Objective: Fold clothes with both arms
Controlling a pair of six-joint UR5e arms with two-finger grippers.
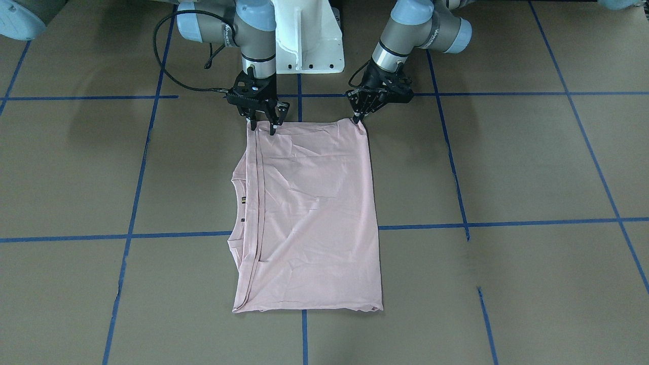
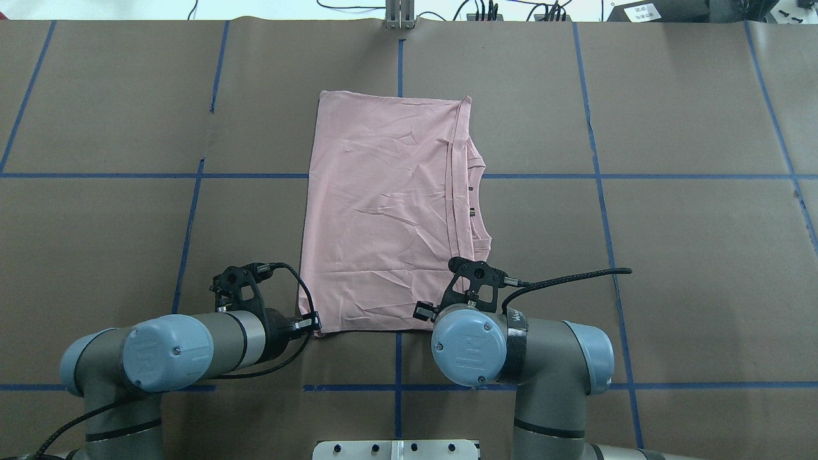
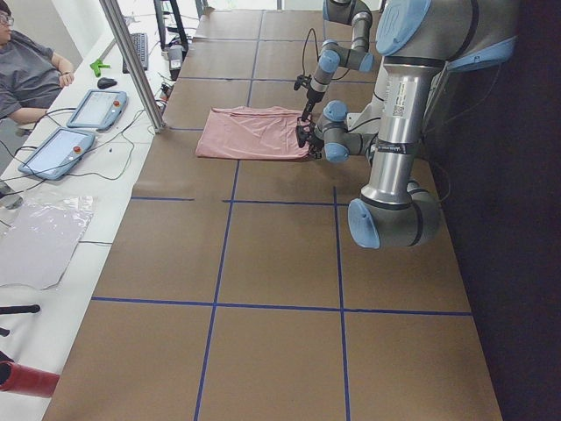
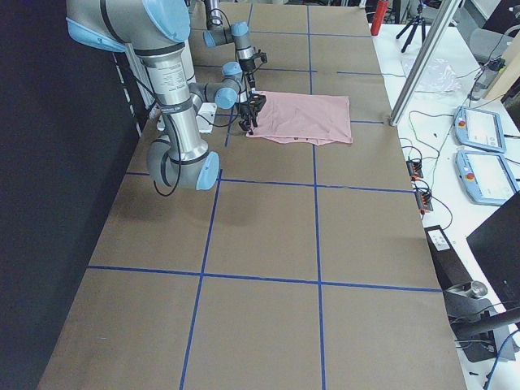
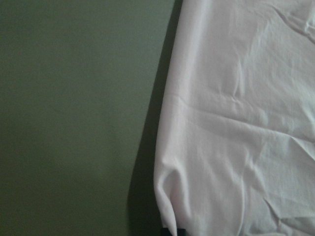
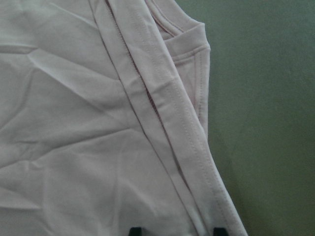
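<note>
The pale pink T-shirt (image 1: 309, 213) lies folded on the brown table, plain back up, hems stacked along the robot's right side; it also shows in the overhead view (image 2: 383, 211). A small dark tag (image 1: 243, 199) sits by the neckline. My left gripper (image 1: 360, 120) is shut on the shirt's near left corner; in the left wrist view the cloth (image 5: 236, 123) puckers there. My right gripper (image 1: 262, 128) is open at the near right corner. In the right wrist view its fingertips (image 6: 135, 230) straddle the hem strip (image 6: 162, 113).
The white pedestal base (image 1: 309, 40) stands between the arms on the near side of the shirt. Blue tape lines (image 1: 507, 223) grid the brown table. An operator (image 3: 26, 70) and tablets (image 3: 96, 107) are beyond the table's far edge.
</note>
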